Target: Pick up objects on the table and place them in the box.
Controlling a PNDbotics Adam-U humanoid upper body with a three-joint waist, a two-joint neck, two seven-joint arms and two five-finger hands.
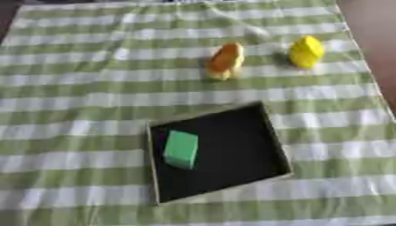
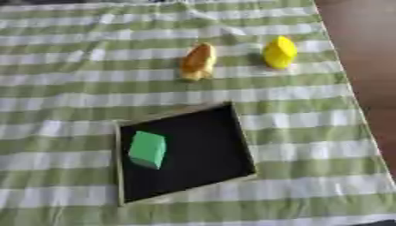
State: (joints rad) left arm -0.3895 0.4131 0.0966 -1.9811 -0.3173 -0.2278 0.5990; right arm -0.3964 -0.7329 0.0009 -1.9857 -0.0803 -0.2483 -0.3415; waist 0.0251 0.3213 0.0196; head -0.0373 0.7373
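I see neither hand. Green block (image 1: 181, 148) sits in shallow black box (image 1: 255, 172). Rounded orange piece (image 1: 225, 60), yellow piece (image 1: 306, 51) remain; either may roll when grasped.

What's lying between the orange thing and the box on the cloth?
Nothing: between the orange object and the box the left eye view shows only bare green-and-white striped cloth.

My feed soft throughout. Orange object (image 1: 225, 61) and yellow object (image 1: 306, 51) blurred, can't tell what they are. Striped cloth (image 1: 77, 101) cut off at left, near edges. Neither robot hand visible, so no hand-relative placing.
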